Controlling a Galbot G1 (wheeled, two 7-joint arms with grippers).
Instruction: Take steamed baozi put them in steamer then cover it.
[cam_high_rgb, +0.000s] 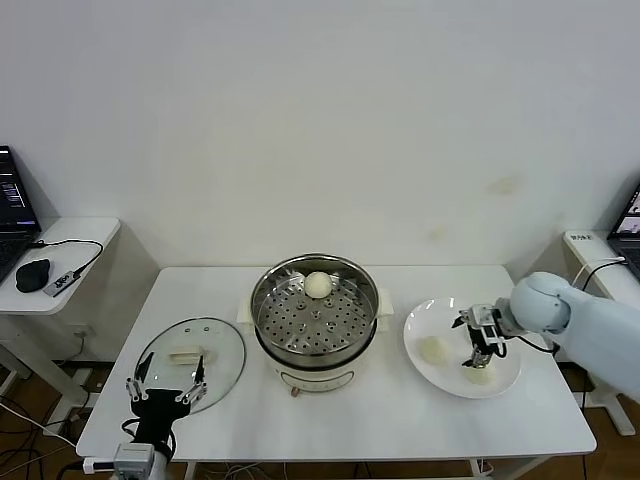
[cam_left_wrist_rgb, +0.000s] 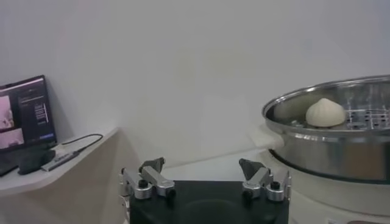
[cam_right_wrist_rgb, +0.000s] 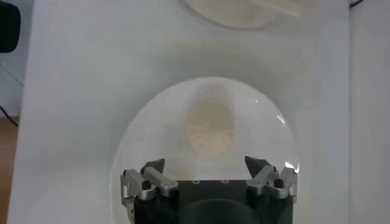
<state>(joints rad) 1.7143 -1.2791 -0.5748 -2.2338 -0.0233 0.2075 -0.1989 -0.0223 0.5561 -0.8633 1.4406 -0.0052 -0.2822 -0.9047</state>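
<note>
The steamer (cam_high_rgb: 315, 318), a shiny perforated basket on a cream pot base, stands mid-table with one baozi (cam_high_rgb: 318, 285) at its far side. It also shows in the left wrist view (cam_left_wrist_rgb: 341, 143) with that baozi (cam_left_wrist_rgb: 326, 112). Two more baozi, one (cam_high_rgb: 433, 348) and another (cam_high_rgb: 479, 375), lie on a white plate (cam_high_rgb: 450, 380) to the right. My right gripper (cam_high_rgb: 478, 350) hovers open just over the plate. In the right wrist view it (cam_right_wrist_rgb: 205, 163) is empty, with a baozi (cam_right_wrist_rgb: 210, 128) just ahead of the fingertips. My left gripper (cam_high_rgb: 165, 392) is parked, open and empty, by the glass lid (cam_high_rgb: 190, 365).
The glass lid with a cream handle (cam_high_rgb: 186, 354) lies flat on the table's left part. A side table at far left holds a laptop (cam_left_wrist_rgb: 24, 115) and a mouse (cam_high_rgb: 33, 273) with a cable. Another side table with a laptop (cam_high_rgb: 630, 215) stands at far right.
</note>
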